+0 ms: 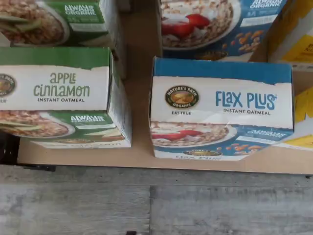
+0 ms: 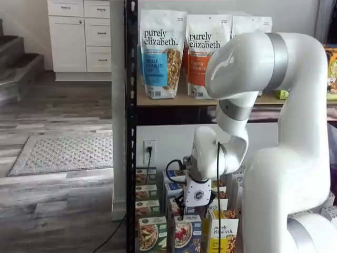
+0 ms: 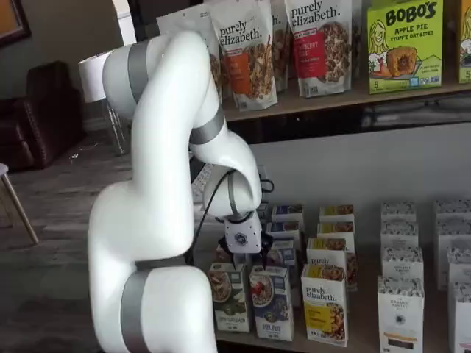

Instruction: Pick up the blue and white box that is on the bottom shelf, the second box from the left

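Observation:
The blue and white box [image 1: 222,105], labelled "Flax Plus", stands at the front of the bottom shelf [image 1: 139,122], seen from above in the wrist view. It shows in both shelf views [image 2: 188,233] [image 3: 271,301], between a green carton [image 3: 228,296] and a yellow-and-white carton [image 3: 325,305]. My gripper [image 3: 246,262] hangs a little above the front row, over the blue and white box, also visible in a shelf view [image 2: 194,206]. Its black fingers [image 3: 263,257] stand apart with nothing between them.
More cartons stand in rows behind the front ones. The green "Apple Cinnamon" carton [image 1: 58,90] sits close beside the blue one with a narrow gap. White cartons [image 3: 401,309] stand further along. The upper board carries granola bags [image 2: 162,52]. A black post [image 2: 130,126] edges the rack.

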`<state>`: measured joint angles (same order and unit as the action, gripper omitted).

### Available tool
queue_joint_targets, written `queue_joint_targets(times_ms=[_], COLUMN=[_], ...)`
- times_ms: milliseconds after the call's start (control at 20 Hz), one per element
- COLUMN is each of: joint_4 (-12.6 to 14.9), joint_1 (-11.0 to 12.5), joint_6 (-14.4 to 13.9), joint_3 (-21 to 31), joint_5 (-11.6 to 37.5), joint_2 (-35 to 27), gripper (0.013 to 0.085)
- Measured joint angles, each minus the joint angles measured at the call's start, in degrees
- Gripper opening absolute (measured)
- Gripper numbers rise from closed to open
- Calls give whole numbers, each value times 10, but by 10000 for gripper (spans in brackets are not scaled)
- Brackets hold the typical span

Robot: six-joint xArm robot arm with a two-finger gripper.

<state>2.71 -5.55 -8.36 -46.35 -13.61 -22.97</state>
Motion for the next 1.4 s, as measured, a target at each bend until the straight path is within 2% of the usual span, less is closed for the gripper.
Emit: queue_joint_targets(times_ms=[150, 350, 500, 600, 1250, 1400], joint_4=[-19, 1, -30, -36, -19, -1], joint_1=[2, 6, 2, 1, 10, 12], joint_6=[20, 4, 31, 35, 28, 13], joint_3=[-17, -39, -61, -74, -152, -167], joint_5=[-11, -22, -38, -44, -46, -45], joint_2=[-13, -31, -48, -59, -131, -142], gripper=[850, 850, 850, 850, 850, 850])
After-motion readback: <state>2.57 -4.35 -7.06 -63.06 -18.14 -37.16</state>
